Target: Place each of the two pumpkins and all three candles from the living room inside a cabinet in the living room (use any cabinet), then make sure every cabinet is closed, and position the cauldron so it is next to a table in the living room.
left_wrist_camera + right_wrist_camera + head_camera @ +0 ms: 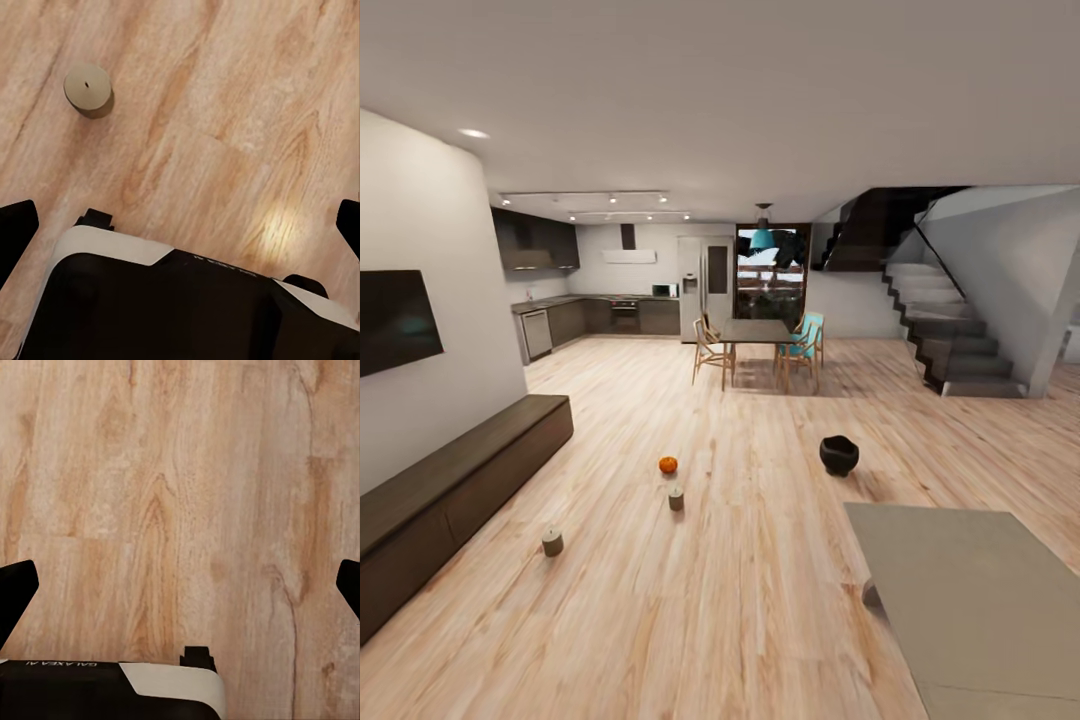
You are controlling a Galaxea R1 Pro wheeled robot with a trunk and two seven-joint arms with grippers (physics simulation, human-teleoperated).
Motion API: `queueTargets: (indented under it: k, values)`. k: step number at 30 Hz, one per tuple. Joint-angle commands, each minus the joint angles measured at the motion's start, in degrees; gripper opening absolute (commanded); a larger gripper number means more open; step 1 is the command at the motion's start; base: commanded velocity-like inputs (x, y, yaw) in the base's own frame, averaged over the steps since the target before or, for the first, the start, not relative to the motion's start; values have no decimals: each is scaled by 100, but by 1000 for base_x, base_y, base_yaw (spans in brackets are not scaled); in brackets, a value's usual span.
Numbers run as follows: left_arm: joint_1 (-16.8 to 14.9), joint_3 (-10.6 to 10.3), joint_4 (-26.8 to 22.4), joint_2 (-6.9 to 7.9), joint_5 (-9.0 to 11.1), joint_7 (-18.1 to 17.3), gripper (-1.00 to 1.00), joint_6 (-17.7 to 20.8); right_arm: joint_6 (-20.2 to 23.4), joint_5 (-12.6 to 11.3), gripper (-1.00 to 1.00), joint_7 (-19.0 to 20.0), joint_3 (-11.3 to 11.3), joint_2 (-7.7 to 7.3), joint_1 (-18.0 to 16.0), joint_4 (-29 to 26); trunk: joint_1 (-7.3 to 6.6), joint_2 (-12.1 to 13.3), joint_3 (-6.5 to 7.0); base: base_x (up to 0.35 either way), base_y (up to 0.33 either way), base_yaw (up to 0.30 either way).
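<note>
The low dark-brown cabinet point(460, 480) runs along the left wall with its drawer fronts flush. On the wood floor lie one orange pumpkin point(668, 464), a grey-brown candle point(676, 497) just in front of it, and another candle point(552, 541) nearer the cabinet. The black cauldron point(839, 455) stands on the floor a short way beyond the far corner of the grey table point(970, 590). In the left wrist view a candle point(88, 88) stands on the floor, well clear of my open, empty left gripper point(180, 225). My right gripper point(180, 585) hangs open over bare floor.
A dark TV point(395, 320) hangs above the cabinet. A dining table with chairs point(760, 345) and a kitchen lie at the far end, stairs point(950, 340) at the right. A small grey object point(872, 595) peeks out at the table's left edge. My own base point(180, 307) shows below the wrists.
</note>
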Motion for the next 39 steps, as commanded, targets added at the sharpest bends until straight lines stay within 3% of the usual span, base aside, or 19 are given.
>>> queueTargets:
  k: [1, 15, 39]
  values:
    - [1, 35, -14, -5, 26, 3, 100, 40, 28, 3, 100, 2, 7, -1, 1, -10, 3, -3, -3, 164, -130, -2]
    - [1, 39, -14, -5, 26, 3, 100, 40, 19, 3, 100, 2, 7, -1, 1, -12, 3, -3, -3, 199, -173, -1]
    - [1, 43, -14, 0, 26, 3, 100, 40, 19, 3, 100, 2, 7, 3, 1, -12, 3, -3, -3, 60, -26, 0]
